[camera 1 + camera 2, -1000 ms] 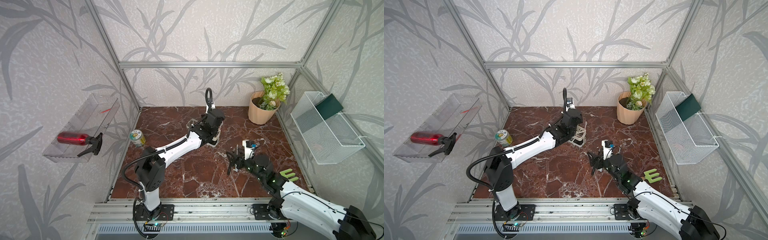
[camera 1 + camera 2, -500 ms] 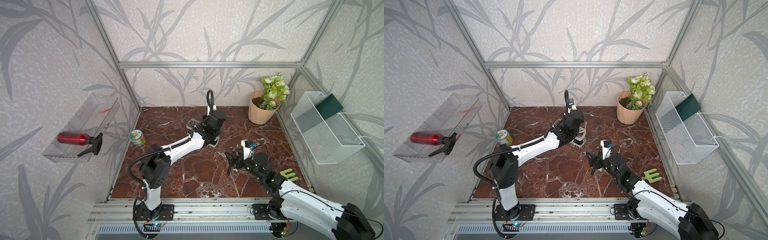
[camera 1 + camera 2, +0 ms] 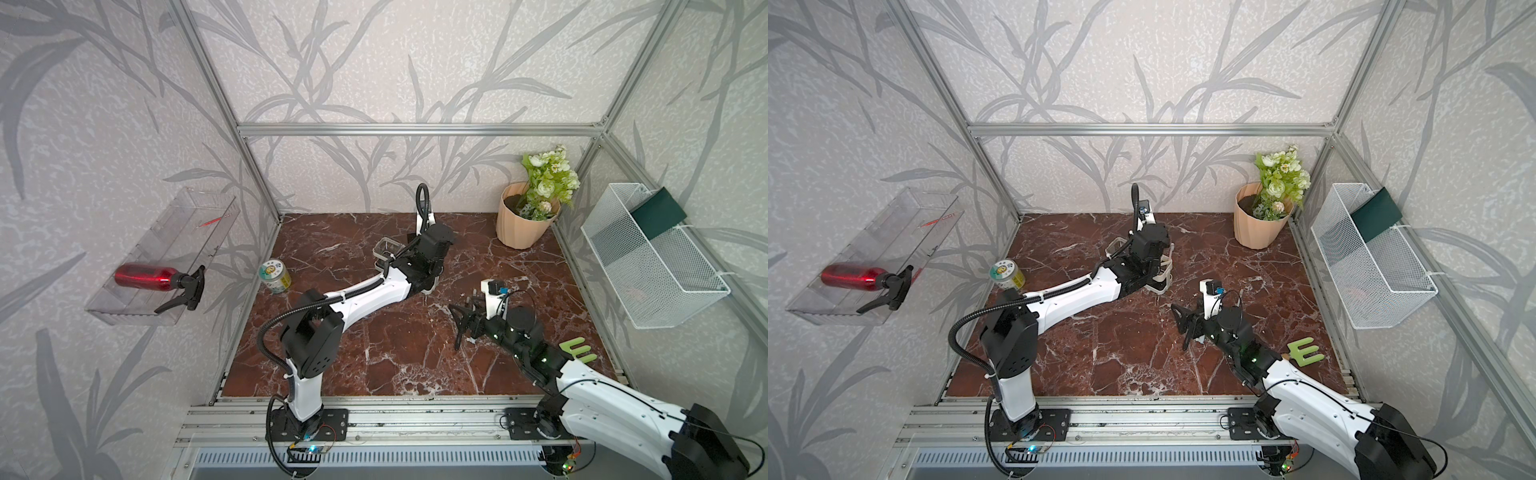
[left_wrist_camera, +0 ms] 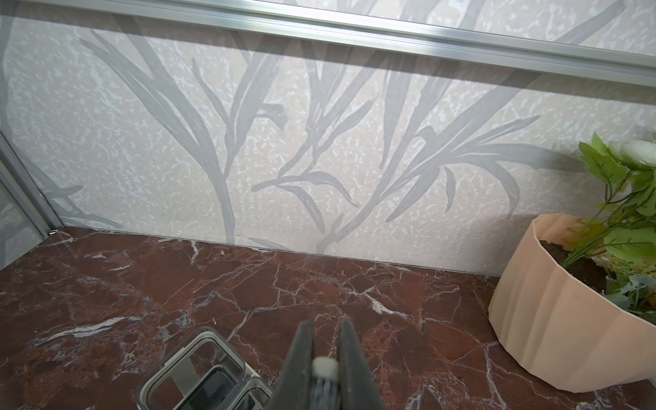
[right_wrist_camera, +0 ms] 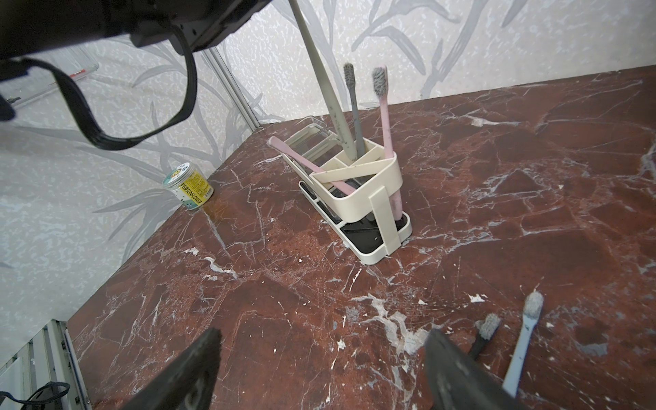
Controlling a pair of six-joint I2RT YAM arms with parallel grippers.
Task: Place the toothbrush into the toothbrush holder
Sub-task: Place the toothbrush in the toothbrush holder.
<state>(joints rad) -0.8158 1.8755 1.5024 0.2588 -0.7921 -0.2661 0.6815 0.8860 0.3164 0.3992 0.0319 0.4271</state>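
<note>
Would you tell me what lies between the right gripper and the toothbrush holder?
Nothing: in the right wrist view, bare marble runs from the right gripper to the toothbrush holder.

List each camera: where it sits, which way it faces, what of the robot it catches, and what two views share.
Top views: high above the front, looking down on the table; left arm and right arm show.
Left wrist: on the left arm, facing the back wall and flower pot; left gripper shut on the toothbrush.
Right wrist: low on the right arm, facing the toothbrush holder; open right gripper, left arm too.
Shared: both wrist views show the toothbrush holder.
</note>
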